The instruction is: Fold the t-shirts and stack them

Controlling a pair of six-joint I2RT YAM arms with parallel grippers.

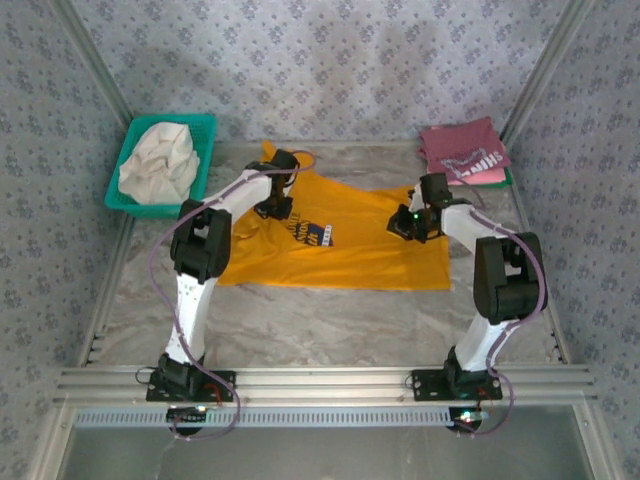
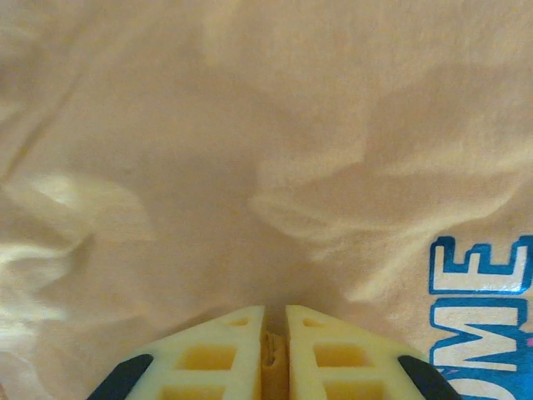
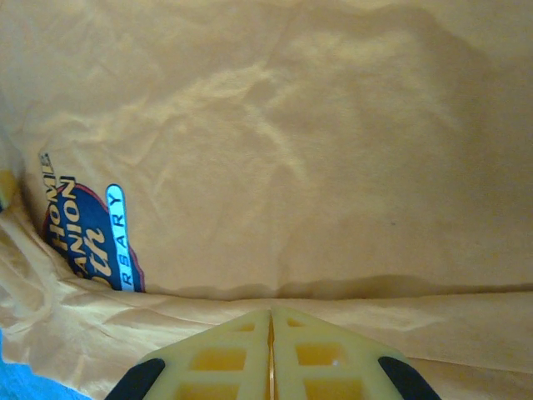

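The mustard-yellow t-shirt [image 1: 345, 258] lies spread in the middle of the table, its dark blue chest print [image 1: 312, 235] facing up. My left gripper [image 1: 274, 208] is down on the shirt's back left part. In the left wrist view the left gripper [image 2: 275, 310] is slightly open, with no cloth gripped yet. My right gripper [image 1: 405, 226] is on the shirt's right side. In the right wrist view the right gripper [image 3: 271, 313] is slightly open over a folded edge of the yellow cloth [image 3: 333, 125], with the print [image 3: 83, 233] to its left. The maroon t-shirt [image 1: 463, 150] lies folded at the back right on the pink one [image 1: 484, 178].
A green basket [image 1: 206, 124] at the back left holds a crumpled white cloth [image 1: 158, 165]. Patterned walls and metal frame rails enclose the table. Bare marble tabletop [image 1: 330, 330] lies between the yellow shirt and the arm bases.
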